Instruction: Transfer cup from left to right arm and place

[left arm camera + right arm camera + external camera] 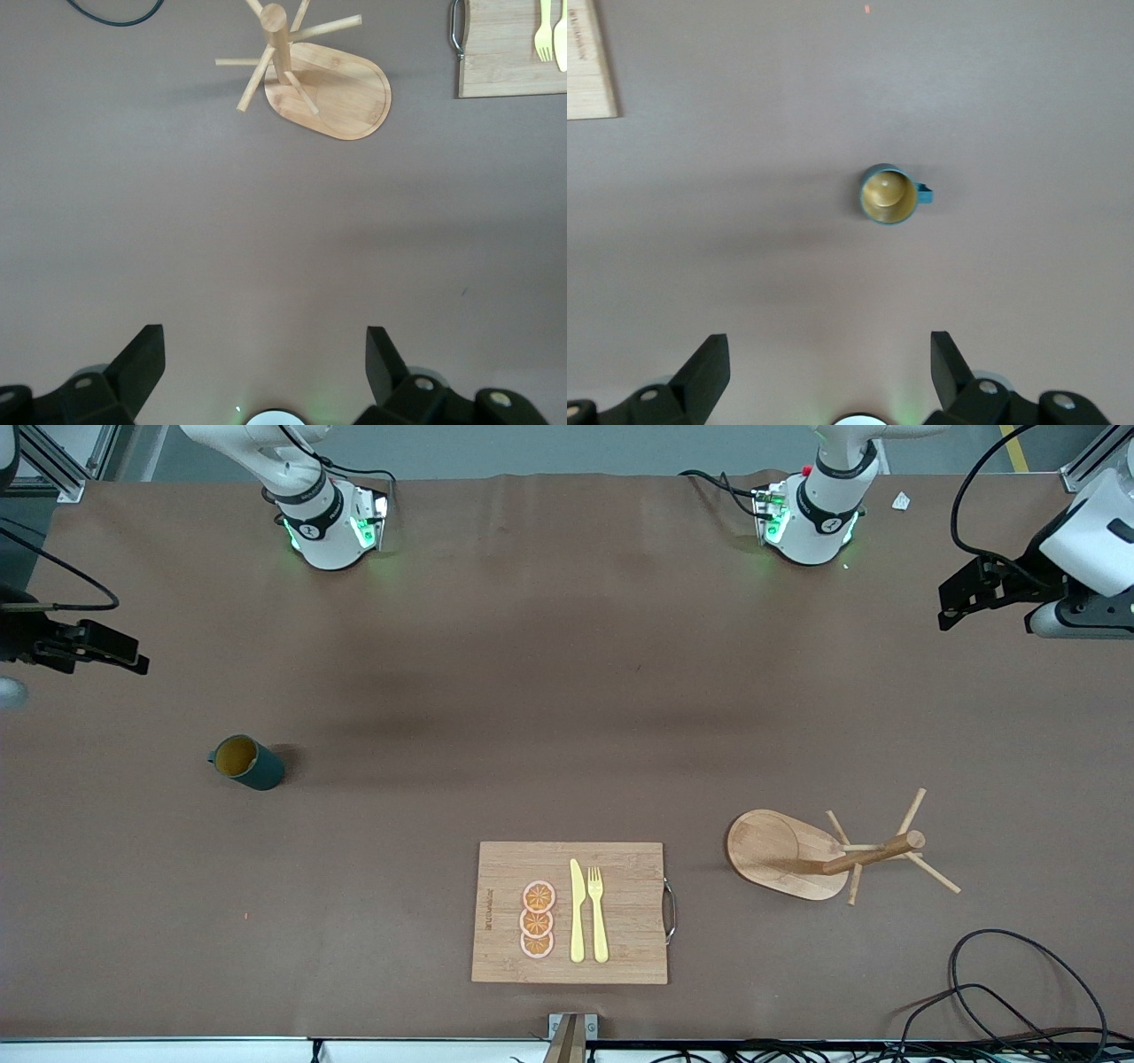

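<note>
— While both arms hang up in the air, where's the cup [245, 763]?

— Standing upright on the brown surface [496, 717], toward the right arm's end, all on its own. Mouth up, gold inside showing, little handle sticking out the side. Nothing is touching it.

— And the right claw [133, 661]?

— Up over the edge of the surface at that same end, well apart from the cup. From its wrist camera you look down on the cup [888, 195], and the two fingers [709, 365] stand wide apart with only bare surface between them.

— The left claw [955, 602]?

— Over its own end of the surface, holding nothing. Its fingers [143, 359] are spread wide too. Below it is bare brown surface, with the rack [306, 75] in sight of its wrist camera.

— What rack?

— A wooden mug tree [837, 852]: an oval base, a post, pegs sticking out. It sits toward the left arm's end, nearer the front camera than the cup.

— Anything else down there?

— A board [570, 912] beside the rack, in the middle and close to the front edge. A yellow knife [577, 911] and fork [597, 912] lie on it side by side, with three orange slices [537, 920] stacked in a row next to the knife. Some black cable [1010, 992] loops at the corner by the rack.
</note>
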